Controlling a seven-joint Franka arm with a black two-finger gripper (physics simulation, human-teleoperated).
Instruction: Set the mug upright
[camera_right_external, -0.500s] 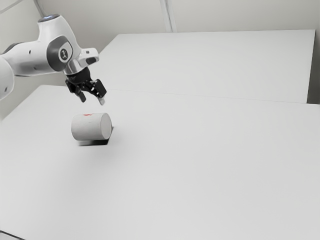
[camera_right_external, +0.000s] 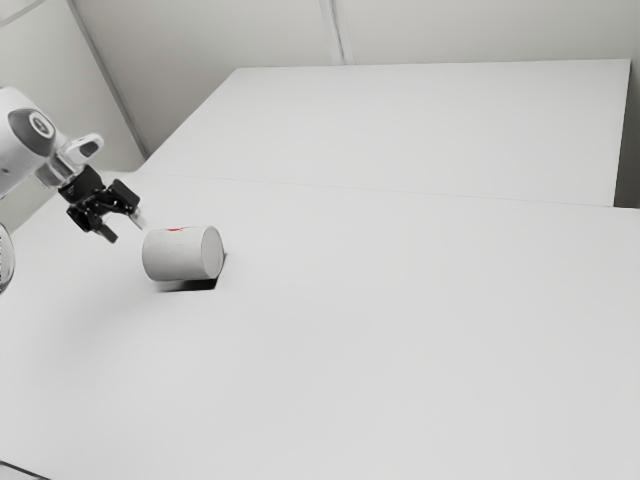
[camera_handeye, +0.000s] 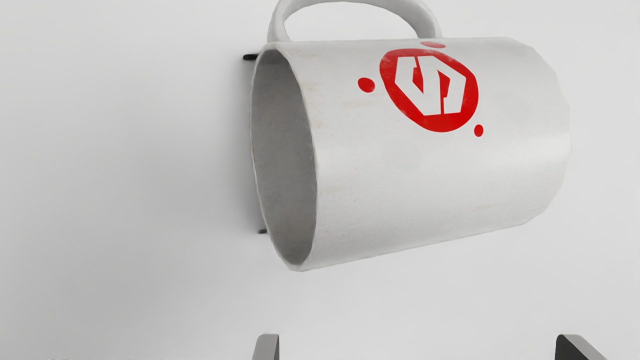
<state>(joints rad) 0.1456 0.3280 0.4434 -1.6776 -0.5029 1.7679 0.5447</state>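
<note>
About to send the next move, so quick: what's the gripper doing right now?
Gripper: open, fingers wide apart, holding nothing; the mug lies on its side.

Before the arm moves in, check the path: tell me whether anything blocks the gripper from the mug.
Nothing visible stands between the open gripper and the mug, which lies on its side on the table.

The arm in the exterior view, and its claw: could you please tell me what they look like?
The arm has a smooth, rounded white shell, with a dark grey round cap that carries a pale ringed emblem. The claw is black and angular with two fingers; in the wrist view, its fingertips show light grey faces.
</note>
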